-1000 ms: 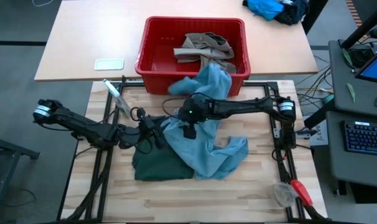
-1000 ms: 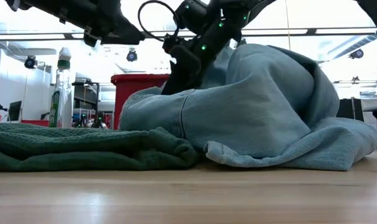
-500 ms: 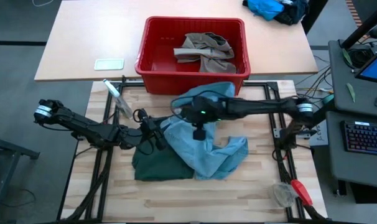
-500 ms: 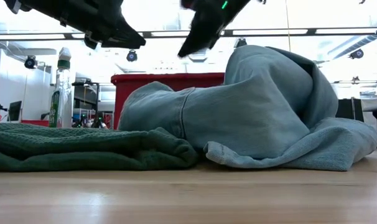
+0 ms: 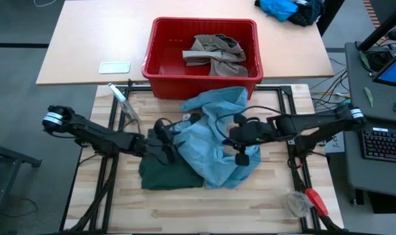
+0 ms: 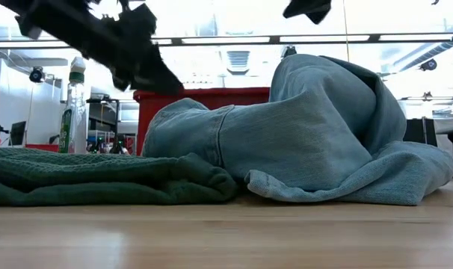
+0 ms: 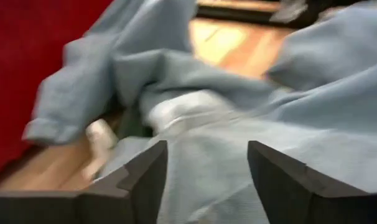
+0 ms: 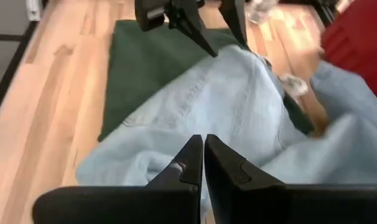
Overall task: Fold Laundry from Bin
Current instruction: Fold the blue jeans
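Since the earlier frame, right hand [image 5: 245, 156] has withdrawn rightward, fingers closed and empty, above the jeans [image 5: 214, 140] heaped over green shorts [image 5: 160, 175] on the counter [image 5: 185, 212]. Left hand [image 5: 166, 140], fingers parted, approaches the jeans, likely to regrip. Khaki piece [image 5: 214, 52] remains in the bin [image 5: 155, 49].

A robotics lab: keyboard [image 5: 386, 143], cables, framed workbench [image 5: 185, 202].

Denim trousers [image 5: 214, 140] hide part of the green shorts [image 5: 168, 173].
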Robot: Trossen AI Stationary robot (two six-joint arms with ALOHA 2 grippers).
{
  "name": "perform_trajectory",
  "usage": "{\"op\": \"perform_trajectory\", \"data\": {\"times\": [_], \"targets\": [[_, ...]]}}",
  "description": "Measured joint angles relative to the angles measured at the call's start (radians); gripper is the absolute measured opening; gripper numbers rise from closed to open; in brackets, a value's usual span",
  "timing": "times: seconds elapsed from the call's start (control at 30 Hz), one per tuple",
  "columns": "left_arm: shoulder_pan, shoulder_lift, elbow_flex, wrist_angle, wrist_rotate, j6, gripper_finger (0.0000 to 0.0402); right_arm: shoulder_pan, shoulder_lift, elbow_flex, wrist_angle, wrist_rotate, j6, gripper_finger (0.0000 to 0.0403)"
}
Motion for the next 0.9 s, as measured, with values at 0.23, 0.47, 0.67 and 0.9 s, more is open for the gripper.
{"op": "perform_trajectory", "data": {"times": [0.23, 0.47, 0.67, 0.9], "targets": [[0.068, 0.120, 0.000, 0.032, -0.050, -0.001, 0.0259, 0.011, -0.025, -0.121, 0.053, 0.040, 0.068, 0.0009], [0.096, 0.195, 0.000, 0.118, -0.052, 0.038, 0.0235, 0.011, 0.010, -0.166, 0.097, 0.040, 0.064, 0.0009], [0.096, 0.197, 0.009, 0.153, -0.049, 0.116, 0.0087, 0.011, 0.021, -0.170, 0.118, 0.040, 0.029, 0.0009], [0.095, 0.197, 0.187, 0.150, 0.028, 0.328, 0.0020, 0.011, 0.034, -0.137, 0.164, 0.042, -0.001, 0.0009]]}}
